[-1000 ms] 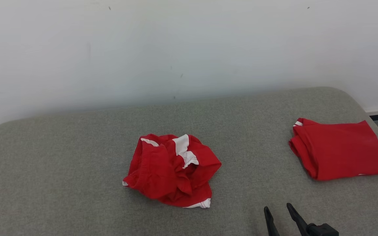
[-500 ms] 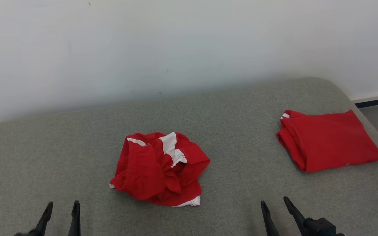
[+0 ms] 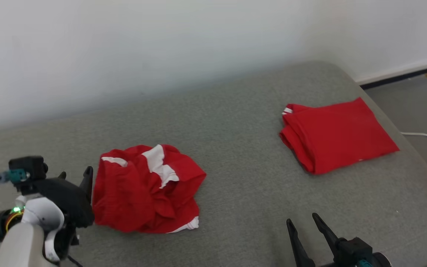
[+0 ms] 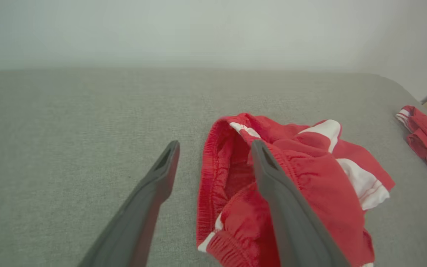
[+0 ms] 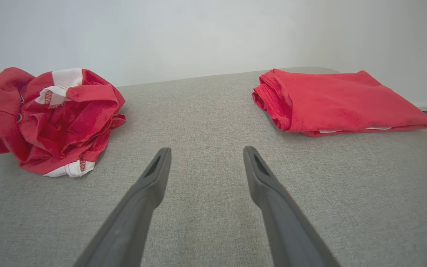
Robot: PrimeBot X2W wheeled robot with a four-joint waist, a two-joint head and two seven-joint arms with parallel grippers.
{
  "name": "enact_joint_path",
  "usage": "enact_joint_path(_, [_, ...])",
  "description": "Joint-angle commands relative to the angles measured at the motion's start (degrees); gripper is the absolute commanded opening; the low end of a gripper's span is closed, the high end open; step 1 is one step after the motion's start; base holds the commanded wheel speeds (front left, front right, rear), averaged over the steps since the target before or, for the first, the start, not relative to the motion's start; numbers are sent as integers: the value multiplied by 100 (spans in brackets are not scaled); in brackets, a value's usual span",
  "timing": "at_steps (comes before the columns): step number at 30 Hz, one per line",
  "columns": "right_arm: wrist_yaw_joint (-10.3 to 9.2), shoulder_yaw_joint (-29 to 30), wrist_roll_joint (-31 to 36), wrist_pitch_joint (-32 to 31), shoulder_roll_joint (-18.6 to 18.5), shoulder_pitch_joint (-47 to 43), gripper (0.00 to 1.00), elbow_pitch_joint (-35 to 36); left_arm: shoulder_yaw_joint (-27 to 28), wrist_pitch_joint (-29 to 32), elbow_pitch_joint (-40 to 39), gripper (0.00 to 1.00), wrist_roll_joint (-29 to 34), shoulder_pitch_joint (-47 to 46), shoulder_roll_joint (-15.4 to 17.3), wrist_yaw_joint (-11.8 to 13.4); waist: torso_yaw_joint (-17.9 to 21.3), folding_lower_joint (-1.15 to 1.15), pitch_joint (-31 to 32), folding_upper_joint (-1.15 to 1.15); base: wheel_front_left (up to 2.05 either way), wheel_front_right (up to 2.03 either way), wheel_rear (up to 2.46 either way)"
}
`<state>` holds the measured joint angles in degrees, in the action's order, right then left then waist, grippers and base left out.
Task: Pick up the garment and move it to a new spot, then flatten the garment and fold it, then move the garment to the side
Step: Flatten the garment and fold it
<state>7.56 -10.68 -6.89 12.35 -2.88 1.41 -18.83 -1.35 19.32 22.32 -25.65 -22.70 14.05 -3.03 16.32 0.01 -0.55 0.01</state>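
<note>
Crumpled red garment on grey padded surface, both grippers spread.
Toward the front left corner: the garment in a heap, white patches on top, left gripper just beside its left edge, fingers apart, contact unclear. Near the right edge, well apart: folded red garment, lying flat. At the front edge, right of centre: right gripper, fingers apart, holding nothing. Beyond the right edge: white cable.
</note>
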Motion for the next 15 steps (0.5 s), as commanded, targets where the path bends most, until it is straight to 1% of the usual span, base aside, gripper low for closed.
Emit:
enact_joint_path(1, [-16, 2, 12, 1, -1, 64, 100, 31, 21, 62, 43, 100, -85, -86, -2, 3, 313, -1, -259, -1, 0, 0, 0])
enact_joint_path(2, [-16, -23, 25, -9, -1, 91, 100, 58, 53, 254, 113, 100, -119, -214, 31, 62, 392, -1, -334, -1, 0, 0, 0])
enact_joint_path(3, [-16, -64, 20, -26, 1, 135, 100, 115, 108, 514, 210, 100, -156, -449, 108, 174, 549, -1, -487, -1, 0, 0, 0])
enact_joint_path(4, [-16, -54, 14, -29, -1, 139, 100, 138, 138, 609, 251, 100, -200, -539, 102, 226, 612, -1, -555, -1, 0, 0, 0])
enact_joint_path(7, [-16, -63, -28, -17, 1, 181, 100, 186, 173, 945, 348, 100, -177, -739, 220, 413, 795, -1, -736, -1, 0, 0, 0])
enact_joint_path(11, [-16, -44, -83, 19, 1, 201, 100, 212, 149, 1430, 369, 100, -162, -928, 348, 601, 920, -1, -914, -1, 0, 0, 0])
enact_joint_path(15, [-16, -17, -190, 68, 1, 179, 100, 211, 91, 1835, 278, 100, -176, -931, 358, 755, 904, -1, -992, -1, 0, 0, 0])
